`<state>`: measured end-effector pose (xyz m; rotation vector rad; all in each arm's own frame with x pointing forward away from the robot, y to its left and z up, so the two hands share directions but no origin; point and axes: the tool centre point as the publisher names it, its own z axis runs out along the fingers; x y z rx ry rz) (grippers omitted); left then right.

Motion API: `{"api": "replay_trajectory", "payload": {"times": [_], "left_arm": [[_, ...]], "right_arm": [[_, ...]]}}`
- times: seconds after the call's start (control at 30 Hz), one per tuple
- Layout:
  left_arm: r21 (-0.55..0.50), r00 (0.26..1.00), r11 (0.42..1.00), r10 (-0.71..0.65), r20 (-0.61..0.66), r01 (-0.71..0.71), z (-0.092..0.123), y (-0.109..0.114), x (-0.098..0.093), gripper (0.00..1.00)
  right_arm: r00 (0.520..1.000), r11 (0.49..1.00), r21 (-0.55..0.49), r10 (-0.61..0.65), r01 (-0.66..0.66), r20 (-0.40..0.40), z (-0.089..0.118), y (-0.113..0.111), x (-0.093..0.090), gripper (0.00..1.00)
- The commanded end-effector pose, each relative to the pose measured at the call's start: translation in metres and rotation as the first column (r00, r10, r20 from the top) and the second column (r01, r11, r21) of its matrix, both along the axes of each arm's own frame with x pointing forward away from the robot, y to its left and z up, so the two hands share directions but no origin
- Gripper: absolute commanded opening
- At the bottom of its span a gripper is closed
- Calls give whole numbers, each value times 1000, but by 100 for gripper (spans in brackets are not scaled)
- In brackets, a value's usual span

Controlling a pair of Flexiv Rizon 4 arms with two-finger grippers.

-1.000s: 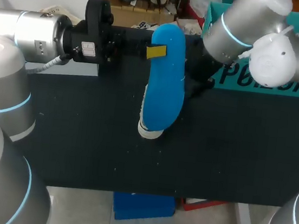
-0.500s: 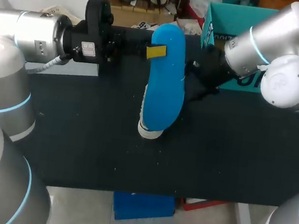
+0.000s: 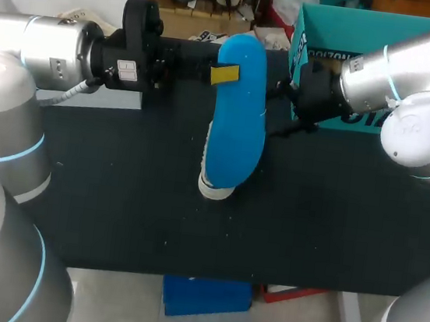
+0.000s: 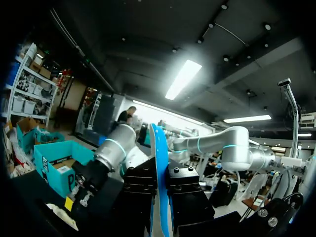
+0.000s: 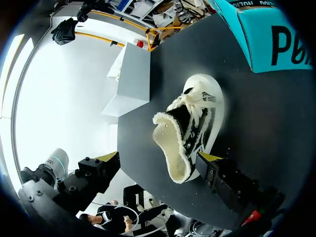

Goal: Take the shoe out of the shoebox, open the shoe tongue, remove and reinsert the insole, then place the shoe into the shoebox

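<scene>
At upper centre of the head view, the left claw (image 3: 224, 74) is clamped on the blue insole (image 3: 237, 124), whose long axis runs up and down the frame. The shoe (image 3: 213, 190) lies beneath it on the counter (image 3: 116, 196), its fleecy opening nearest the right claw (image 5: 158, 158), whose fingers stand apart. The teal shoebox (image 3: 325, 29) sits at upper right.

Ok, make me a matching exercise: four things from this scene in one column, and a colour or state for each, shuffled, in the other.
1 insole
2 shoe
3 shoebox
4 right pincer

A teal
B open
C blue, gripped by the left pincer
D white, on the table

Pairs: 1-C, 2-D, 3-A, 4-B
</scene>
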<state>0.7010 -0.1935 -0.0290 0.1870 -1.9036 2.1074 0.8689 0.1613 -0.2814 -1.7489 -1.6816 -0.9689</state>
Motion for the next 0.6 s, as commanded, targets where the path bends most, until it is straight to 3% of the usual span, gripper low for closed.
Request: {"api": "replay_trajectory", "payload": {"times": [0.03, 0.27, 0.6], "left_arm": [[-1, 1000, 1000, 3, 1, -3, -1, -1, -1, 0], [-1, 1000, 1000, 3, 1, -3, -1, -1, -1, 0], [-1, 1000, 1000, 3, 1, -3, -1, -1, -1, 0]], "right_arm": [[1000, 994, 111, -17, 14, 24, 2, 0, -10, 100], [999, 961, 274, -53, 48, 11, 5, 4, -14, 100], [997, 922, 383, -71, 58, 21, 11, 7, -15, 100]]}}
